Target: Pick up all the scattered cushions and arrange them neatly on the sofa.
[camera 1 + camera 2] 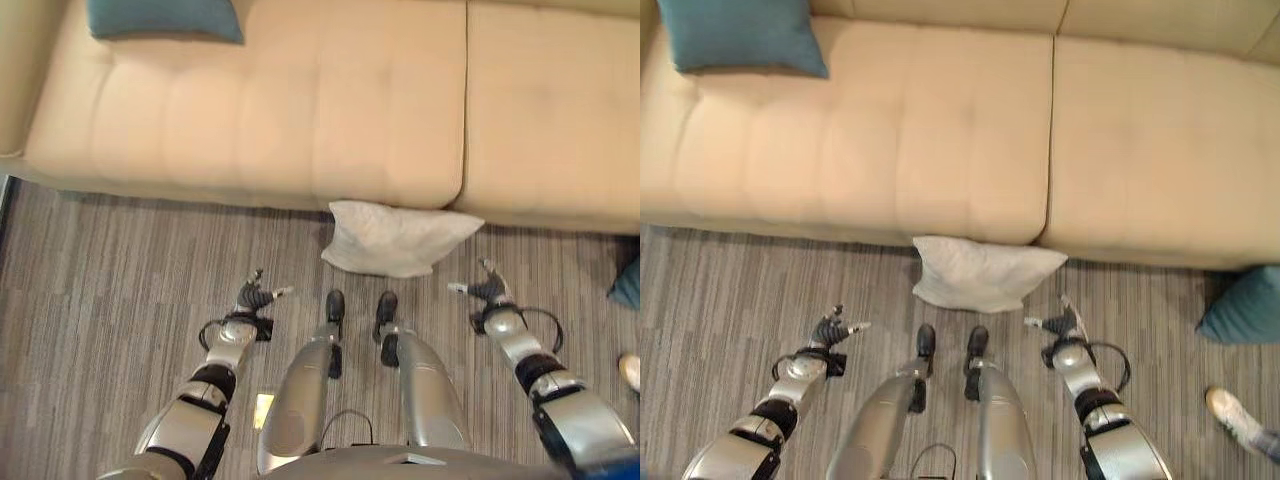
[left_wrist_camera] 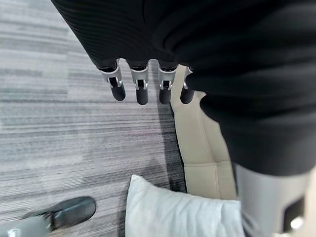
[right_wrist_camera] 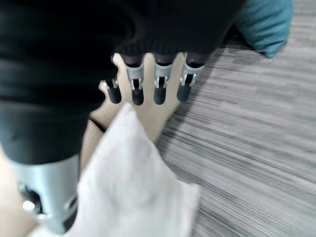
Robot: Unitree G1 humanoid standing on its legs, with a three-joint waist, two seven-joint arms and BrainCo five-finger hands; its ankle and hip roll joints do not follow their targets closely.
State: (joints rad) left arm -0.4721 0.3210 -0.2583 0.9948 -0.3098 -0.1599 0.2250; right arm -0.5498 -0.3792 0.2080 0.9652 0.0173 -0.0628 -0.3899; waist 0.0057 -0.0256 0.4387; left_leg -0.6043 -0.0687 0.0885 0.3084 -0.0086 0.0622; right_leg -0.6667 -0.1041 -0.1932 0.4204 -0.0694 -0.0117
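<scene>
A teal cushion [image 1: 740, 37] lies on the far left of the beige sofa [image 1: 970, 130], up against the backrest. Left hand [image 1: 254, 297] hovers over the striped grey carpet [image 1: 120, 260], fingers [image 2: 142, 89] straight and relaxed, thumb apart, holding nothing. A white cushion [image 1: 395, 238] lies on the carpet, its far edge touching the sofa's front at the seam between the two seat sections, between the two hands. Right hand [image 1: 484, 289] hovers just beside the white cushion, fingers [image 3: 159, 86] extended and spread, empty. A second teal cushion [image 1: 1245, 305] lies on the carpet at far right, near the sofa front. A person's shoe [image 1: 1232, 413] shows at the lower right.
</scene>
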